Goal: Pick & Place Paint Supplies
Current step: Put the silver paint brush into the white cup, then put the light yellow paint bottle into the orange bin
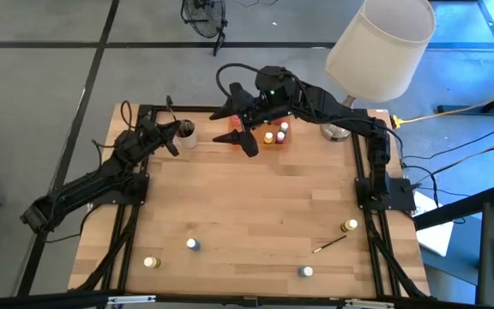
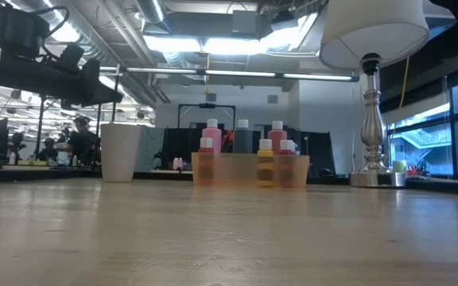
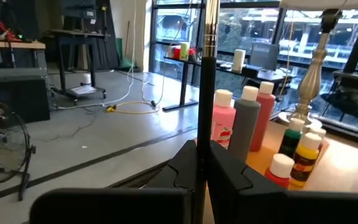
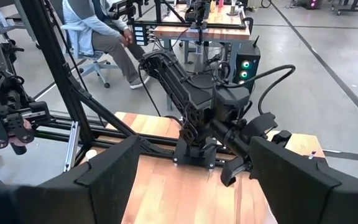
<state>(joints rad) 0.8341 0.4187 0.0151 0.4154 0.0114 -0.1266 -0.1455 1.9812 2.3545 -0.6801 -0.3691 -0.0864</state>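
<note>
Left fingers (image 3: 202, 163) clamped on one brush (image 3: 207, 74), right fingers (image 1: 240, 133) wide (three tall bottles (image 3: 248, 126)).

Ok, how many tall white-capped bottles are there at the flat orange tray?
3, in a row at the back of the flat orange tray: one tall pink bottle, the tall grey bottle in the middle, and the other pink bottle. Small pots in front hide only their lower parts.

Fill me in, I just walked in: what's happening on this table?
The left gripper, shut on a thin dark brush, hovers at the beige cup. The right gripper hangs open by the orange tray of bottles. Four small pots and another brush remain on the table's near side.
</note>
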